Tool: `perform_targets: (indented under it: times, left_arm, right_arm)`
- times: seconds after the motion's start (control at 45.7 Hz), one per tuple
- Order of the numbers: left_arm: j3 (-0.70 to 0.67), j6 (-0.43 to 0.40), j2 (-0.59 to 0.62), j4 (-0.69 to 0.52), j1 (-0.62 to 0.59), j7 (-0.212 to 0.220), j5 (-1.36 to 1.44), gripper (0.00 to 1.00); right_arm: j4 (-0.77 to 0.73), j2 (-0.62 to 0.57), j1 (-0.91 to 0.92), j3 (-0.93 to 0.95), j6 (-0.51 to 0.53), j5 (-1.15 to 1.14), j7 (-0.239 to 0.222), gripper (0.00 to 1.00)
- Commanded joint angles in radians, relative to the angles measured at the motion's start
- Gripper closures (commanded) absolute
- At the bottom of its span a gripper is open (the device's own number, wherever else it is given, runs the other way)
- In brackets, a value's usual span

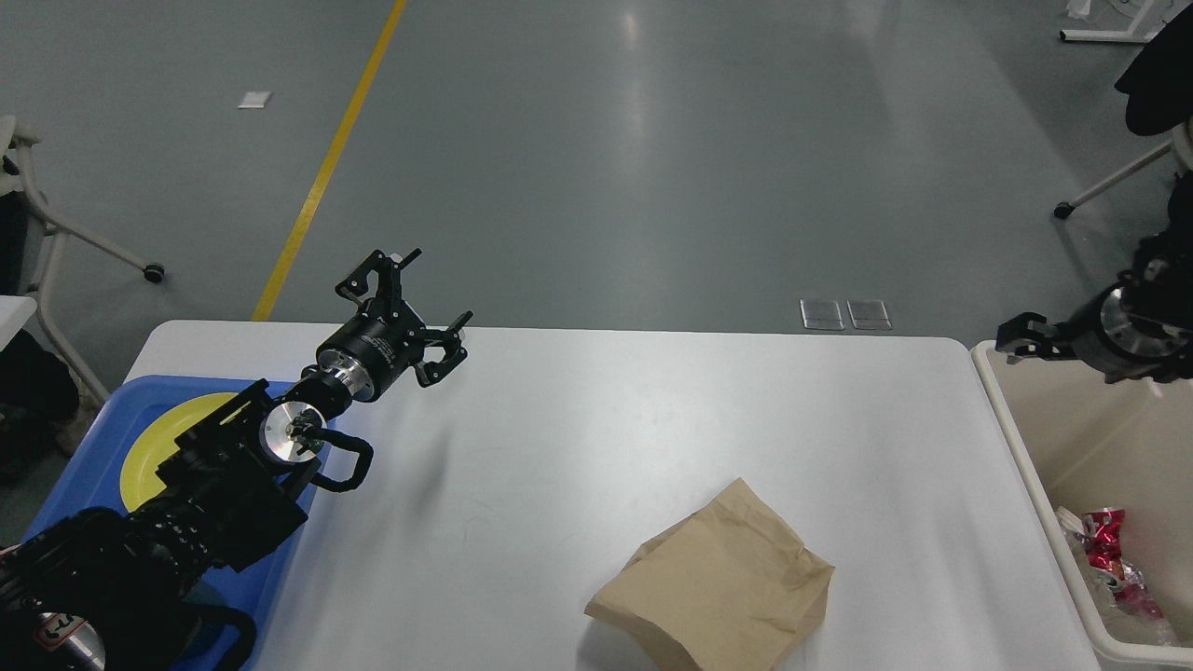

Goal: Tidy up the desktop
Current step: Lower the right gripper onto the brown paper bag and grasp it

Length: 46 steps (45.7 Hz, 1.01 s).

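The white desktop (596,419) fills the lower view. A crumpled brown paper bag (718,587) lies on its front middle part. My left gripper (439,286) is open and empty, held above the desktop's far left part, far from the bag. My right gripper (1023,337) comes in from the right edge and hovers over the far left rim of the beige bin (1025,447). It looks dark, and its fingers cannot be told apart. Nothing shows in it.
A blue tray (84,466) with a yellow plate (163,438) sits at the desktop's left edge, partly under my left arm. A crushed red can (1106,545) and clear plastic lie in the bin. Chair legs stand on the floor at both sides.
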Motion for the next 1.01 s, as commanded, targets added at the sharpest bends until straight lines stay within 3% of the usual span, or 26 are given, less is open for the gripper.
perform_targets:
  times: [0.0,0.175,0.306,0.613,0.985]
  left_arm:
    - [0.000,0.000,0.000,0.000,0.000,0.000,0.000,0.03]
    - [0.000,0.000,0.000,0.000,0.000,0.000,0.000,0.03]
    - [0.000,0.000,0.000,0.000,0.000,0.000,0.000,0.03]
    - [0.000,0.000,0.000,0.000,0.000,0.000,0.000,0.03]
    - [0.000,0.000,0.000,0.000,0.001,0.000,0.000,0.03]
  right_arm:
    - [0.047,0.092,0.086,0.001,0.108,0.000,-0.005,0.00]
    - [0.056,0.250,0.131,-0.002,0.294,0.000,-0.008,0.00]
    - [0.059,0.347,0.122,0.000,0.361,0.000,-0.010,0.00]
    - [0.073,0.520,0.031,0.000,0.365,-0.003,-0.010,0.00]
    - [0.073,0.523,-0.102,0.000,0.355,-0.003,-0.010,0.00]
